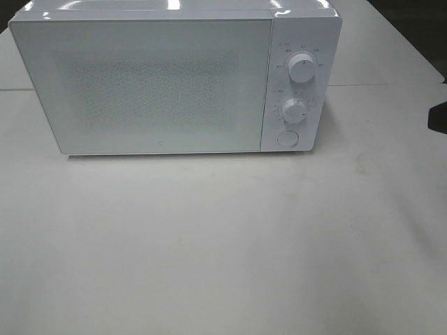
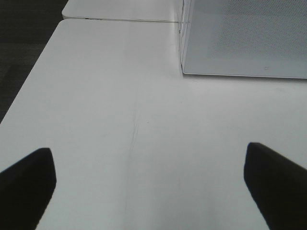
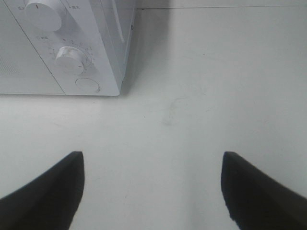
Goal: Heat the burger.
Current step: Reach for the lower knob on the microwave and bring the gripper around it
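While microwave (image 1: 160,84) stands shut, white scuffed table (image 1: 223,244), dark floor (image 2: 21,33) beyond

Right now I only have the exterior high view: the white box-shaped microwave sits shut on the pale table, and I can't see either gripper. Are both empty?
Observer: The left gripper is open above the pale table, nothing between its black fingers.
Operator: And the right?
Observer: The right gripper is open and empty too, pointed at the white microwave's control-panel corner.
Operator: Any burger in the wrist views?
Observer: No, neither wrist view shows a burger.
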`<state>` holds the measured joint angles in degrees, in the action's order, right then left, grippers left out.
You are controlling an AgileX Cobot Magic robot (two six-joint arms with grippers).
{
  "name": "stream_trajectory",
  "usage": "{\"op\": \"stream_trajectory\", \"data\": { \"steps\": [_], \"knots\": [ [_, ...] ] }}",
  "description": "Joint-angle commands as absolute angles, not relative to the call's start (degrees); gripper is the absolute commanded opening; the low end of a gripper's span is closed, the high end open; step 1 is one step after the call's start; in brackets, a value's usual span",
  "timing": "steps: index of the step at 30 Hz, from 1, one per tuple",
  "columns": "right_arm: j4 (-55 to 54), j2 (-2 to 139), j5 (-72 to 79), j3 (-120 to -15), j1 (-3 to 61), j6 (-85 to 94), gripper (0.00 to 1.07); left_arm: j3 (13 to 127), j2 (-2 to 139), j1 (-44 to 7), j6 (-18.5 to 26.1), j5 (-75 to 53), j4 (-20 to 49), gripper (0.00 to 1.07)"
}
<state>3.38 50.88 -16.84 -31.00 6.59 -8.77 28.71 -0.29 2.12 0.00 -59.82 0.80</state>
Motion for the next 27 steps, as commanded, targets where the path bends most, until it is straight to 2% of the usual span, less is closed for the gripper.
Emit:
{"op": "stream_trajectory", "data": {
  "steps": [1,9,14,18,24,26,27],
  "knots": [
    [2.81,53.74,-10.08,-30.25,6.47,-8.94,0.75,28.59,-1.89,2.29,0.00,-59.24,1.15,1.00],
    [2.75,58.38,5.33,-24.06,7.96,-9.45,0.75,28.59,-1.89,2.29,0.00,-59.24,1.15,1.00],
    [1.15,63.08,18.74,-18.96,12.03,-8.65,0.75,28.59,-1.89,2.29,0.00,-59.24,1.15,1.00],
    [-1.89,66.29,23.61,-17.59,14.44,-5.33,0.75,28.59,-1.89,2.29,0.00,-59.24,1.15,1.00],
    [-16.62,73.11,32.77,-17.13,22.23,8.14,0.75,28.59,-1.89,2.29,0.00,-59.24,1.15,1.00],
    [-18.51,74.14,34.03,-17.13,23.32,9.68,0.75,28.59,-1.89,2.29,0.00,-59.24,1.15,1.00],
    [-23.61,76.09,37.41,-17.13,26.30,13.41,0.75,28.59,-1.89,2.29,0.00,-59.24,1.15,1.00]
  ]
}}
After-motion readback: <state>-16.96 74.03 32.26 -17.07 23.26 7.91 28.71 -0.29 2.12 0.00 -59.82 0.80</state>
